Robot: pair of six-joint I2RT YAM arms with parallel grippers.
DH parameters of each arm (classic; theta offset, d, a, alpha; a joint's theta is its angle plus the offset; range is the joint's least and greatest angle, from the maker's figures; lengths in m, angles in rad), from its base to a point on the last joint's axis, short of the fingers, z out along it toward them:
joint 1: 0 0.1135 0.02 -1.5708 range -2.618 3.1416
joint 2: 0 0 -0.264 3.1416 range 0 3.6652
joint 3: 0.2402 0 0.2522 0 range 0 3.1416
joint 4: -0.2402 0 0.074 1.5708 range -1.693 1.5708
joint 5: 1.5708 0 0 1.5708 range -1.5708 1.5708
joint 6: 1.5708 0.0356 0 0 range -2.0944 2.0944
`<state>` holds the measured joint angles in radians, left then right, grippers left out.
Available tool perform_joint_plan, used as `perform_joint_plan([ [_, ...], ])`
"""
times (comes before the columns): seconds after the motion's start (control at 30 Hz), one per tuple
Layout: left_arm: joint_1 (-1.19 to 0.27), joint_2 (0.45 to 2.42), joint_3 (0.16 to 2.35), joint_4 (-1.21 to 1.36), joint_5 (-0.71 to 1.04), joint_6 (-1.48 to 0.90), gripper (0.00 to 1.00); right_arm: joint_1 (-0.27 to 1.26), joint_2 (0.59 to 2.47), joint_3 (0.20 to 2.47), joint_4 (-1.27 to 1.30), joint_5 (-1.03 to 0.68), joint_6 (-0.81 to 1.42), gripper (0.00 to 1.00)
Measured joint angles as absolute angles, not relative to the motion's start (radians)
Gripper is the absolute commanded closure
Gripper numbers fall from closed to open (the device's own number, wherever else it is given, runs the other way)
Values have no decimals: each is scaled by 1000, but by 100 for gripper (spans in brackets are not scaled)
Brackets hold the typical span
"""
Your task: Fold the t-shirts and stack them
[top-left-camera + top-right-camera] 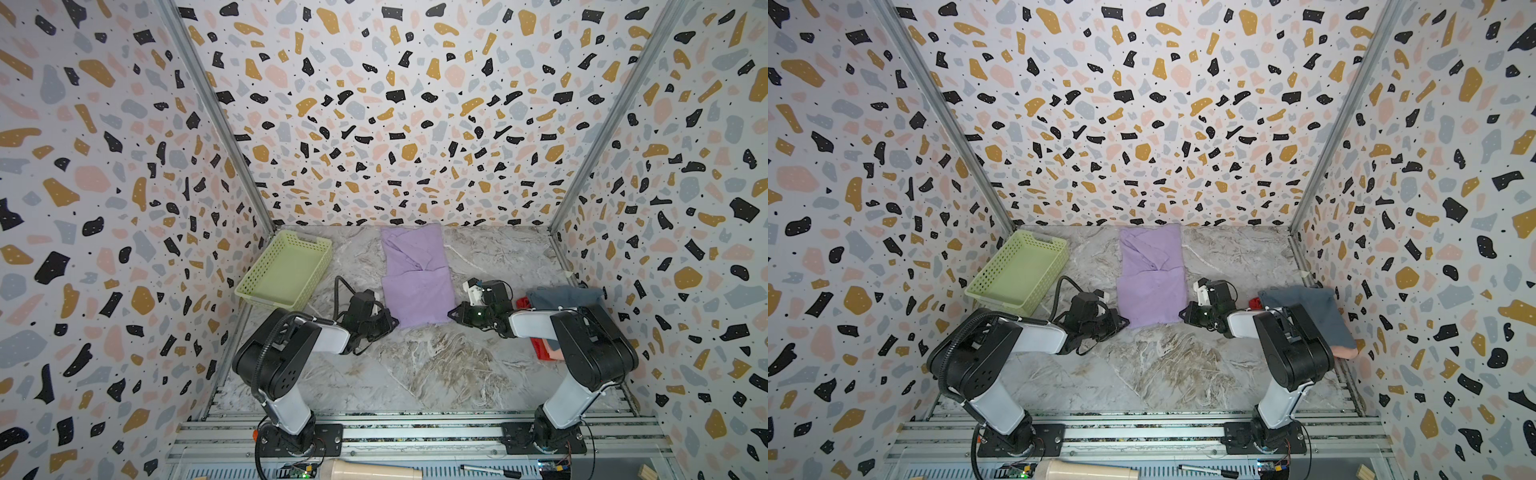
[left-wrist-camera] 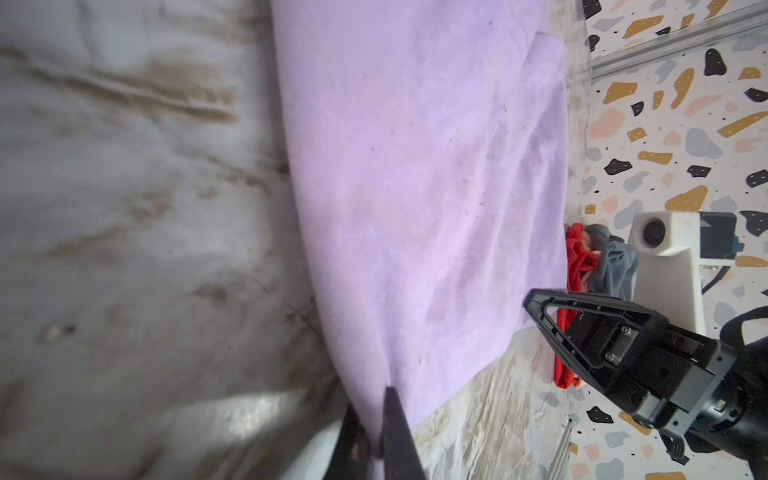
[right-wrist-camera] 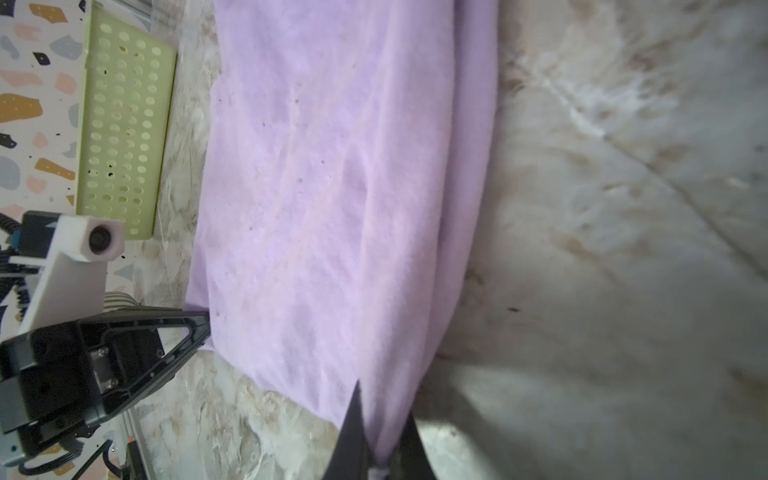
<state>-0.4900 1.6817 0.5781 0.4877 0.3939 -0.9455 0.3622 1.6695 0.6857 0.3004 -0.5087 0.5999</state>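
You have the left pincer [image 1: 392, 322] and right pincer [image 1: 451, 312] each clamped on a near corner of the lavender-purple cloth t-shirt [image 1: 415, 291], central on the marbled bench [image 1: 436, 365]. Shallow bites could slip or lift one layer only, skewing the fold. Count four shirts: this one, plus a slate blue-grey cloth t-shirt [image 1: 565, 297], a red cloth t-shirt [image 1: 540, 351] and a salmon pink cloth t-shirt [image 1: 1343, 352] piled right. There is one pale green plastic lattice basket [image 1: 286, 266].

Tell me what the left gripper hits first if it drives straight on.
The lavender t-shirt the left gripper pinches; past that cloth, probably the right gripper facing it, depth unclear.
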Motion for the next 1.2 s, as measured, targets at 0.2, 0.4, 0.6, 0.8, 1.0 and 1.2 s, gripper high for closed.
perform_joint_plan([
  [0.2,-562,1418,468,320,402,-882,100,385,1330,576,109,-529,541,98],
  [0.4,-665,994,326,89,409,-922,100,517,940,475,-191,-539,536,98],
  [0.6,-702,702,327,-49,404,-1023,100,614,679,429,-348,-557,645,97],
  [0.8,-702,828,464,-72,385,-997,100,617,733,480,-329,-527,681,97],
  [1.0,-643,1089,653,-36,389,-858,100,569,941,581,-189,-461,686,99],
  [1.2,-525,1358,832,8,430,-753,100,474,1168,756,-65,-426,660,98],
])
